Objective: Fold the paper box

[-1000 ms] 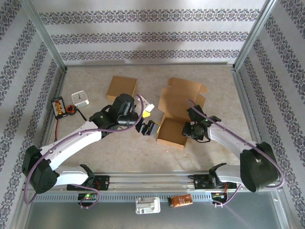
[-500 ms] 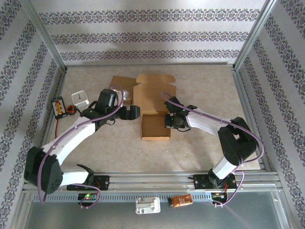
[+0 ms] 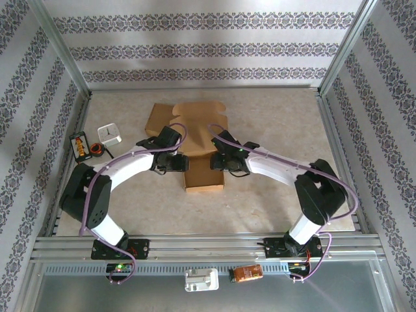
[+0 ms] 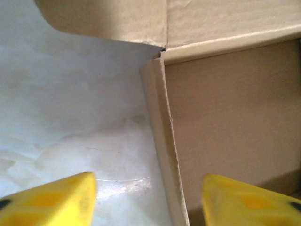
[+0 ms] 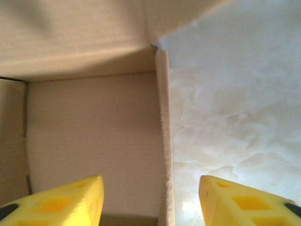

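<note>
Off to my left, near the edge of the table [image 3: 279,123], I see a small white clock [image 3: 110,133], a black-and-red box [image 3: 80,145] and a dark ring [image 3: 97,150] just beside it. On the metal shelf [image 3: 78,292] nearest me lie a white block [image 3: 201,280] and an orange pack [image 3: 247,273].

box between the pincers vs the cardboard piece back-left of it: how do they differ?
The box has raised walls and an open lid lying back; the cardboard piece looks like a plain flat square. The box has the left pincer and right pincer straddling its side walls, jaws apart; the cardboard piece lies farther back, no pincer at it. Shared: same brown cardboard.
</note>
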Tool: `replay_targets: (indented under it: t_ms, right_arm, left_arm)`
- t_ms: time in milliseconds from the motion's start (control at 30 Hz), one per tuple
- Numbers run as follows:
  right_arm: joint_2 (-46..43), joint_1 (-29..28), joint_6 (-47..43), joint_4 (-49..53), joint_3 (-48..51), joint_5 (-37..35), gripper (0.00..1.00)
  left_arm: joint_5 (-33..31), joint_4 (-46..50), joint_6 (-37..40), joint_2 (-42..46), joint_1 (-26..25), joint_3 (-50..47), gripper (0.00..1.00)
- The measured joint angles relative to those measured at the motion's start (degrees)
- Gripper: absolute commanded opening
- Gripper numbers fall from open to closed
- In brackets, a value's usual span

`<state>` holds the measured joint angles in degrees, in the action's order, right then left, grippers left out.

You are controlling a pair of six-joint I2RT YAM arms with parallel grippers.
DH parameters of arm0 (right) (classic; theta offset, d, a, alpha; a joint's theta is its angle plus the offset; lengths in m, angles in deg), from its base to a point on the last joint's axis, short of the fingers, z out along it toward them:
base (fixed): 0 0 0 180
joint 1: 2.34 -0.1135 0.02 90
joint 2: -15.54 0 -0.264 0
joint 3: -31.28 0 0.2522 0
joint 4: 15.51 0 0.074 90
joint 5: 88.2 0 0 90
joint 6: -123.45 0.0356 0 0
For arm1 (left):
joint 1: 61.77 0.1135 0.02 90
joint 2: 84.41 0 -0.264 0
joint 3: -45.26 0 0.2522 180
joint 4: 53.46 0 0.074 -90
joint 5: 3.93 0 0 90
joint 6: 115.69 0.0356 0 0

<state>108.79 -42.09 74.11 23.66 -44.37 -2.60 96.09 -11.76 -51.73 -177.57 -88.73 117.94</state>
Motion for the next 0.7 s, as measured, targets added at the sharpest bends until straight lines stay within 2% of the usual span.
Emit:
replay_targets:
  t_ms: [167, 300, 333, 400, 533, 700]
  right_arm:
    - [-6.95, 1.95, 0.11, -0.04, 1.92, -0.13, 0.64]
    - [-10.1, 3.67, 0.11, 0.04, 3.87, -0.11, 0.67]
    - [-10.56, 4.09, -0.09, 0.07, 4.15, -0.07, 0.68]
    - [-11.32, 5.01, -0.63, 0.07, 4.31, 0.09, 0.72]
    - [-12.39, 8.9, -4.5, 0.0, 3.74, 3.3, 0.79]
    - [-9.73, 16.46, -10.36, 0.22, -2.45, 11.34, 0.84]
  left_arm:
    - [1.68, -0.07, -0.72, -4.72, -0.33, 0.61, 0.37]
    - [1.92, -0.09, -0.83, -5.92, -0.79, 0.74, 0.36]
    - [1.79, -0.07, -0.76, -5.95, -0.85, 0.94, 0.4]
    - [1.44, -0.13, 0.13, -5.77, -0.85, 1.62, 0.53]
    - [0.0, -0.48, 1.84, -1.7, -0.85, 1.7, 0.6]
    - [-1.16, -1.53, 4.2, 8.61, 0.35, 2.6, 0.66]
